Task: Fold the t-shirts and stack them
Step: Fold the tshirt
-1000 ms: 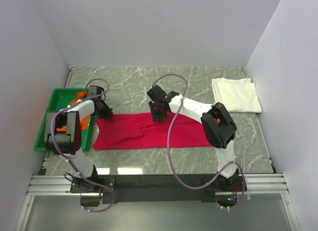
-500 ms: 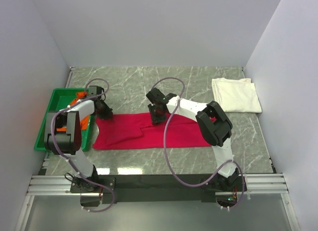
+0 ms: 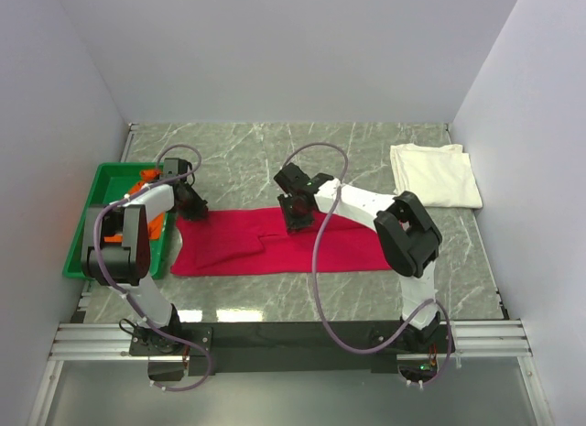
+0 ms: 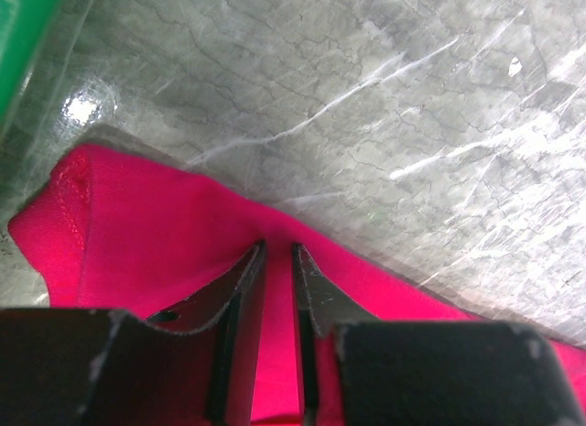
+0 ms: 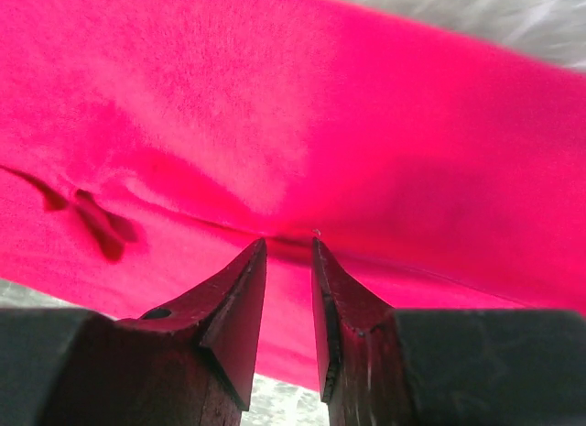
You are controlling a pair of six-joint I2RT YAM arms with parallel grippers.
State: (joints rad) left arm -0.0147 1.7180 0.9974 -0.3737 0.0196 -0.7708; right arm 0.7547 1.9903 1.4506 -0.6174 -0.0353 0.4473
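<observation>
— Where is there room to move?
— Along the far edge of the table (image 3: pixel 275 147), between the green bin (image 3: pixel 82 234) at the left edge and the cream shirt (image 3: pixel 435 176) in the far right corner.
— How many shirts?
— Three. One red shirt (image 3: pixel 302 250) lies flat in the middle. There is one cream shirt, and one orange shirt (image 3: pixel 154 227) in the bin.
— And the jaws?
— Both pairs are narrow and empty, over the red shirt. The left jaws are near its far left corner. The right jaws are over its middle.
</observation>
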